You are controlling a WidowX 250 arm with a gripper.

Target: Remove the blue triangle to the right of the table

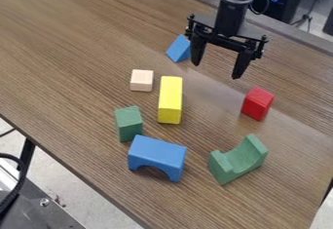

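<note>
Ok, tool (216, 71) spread wide nr blue tri (178, 49).

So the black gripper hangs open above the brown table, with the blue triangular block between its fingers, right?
Not between them: the camera view shows the blue triangular block outside the gap, past one finger. The black gripper does hang open above the table.

No readable text or labels
</note>
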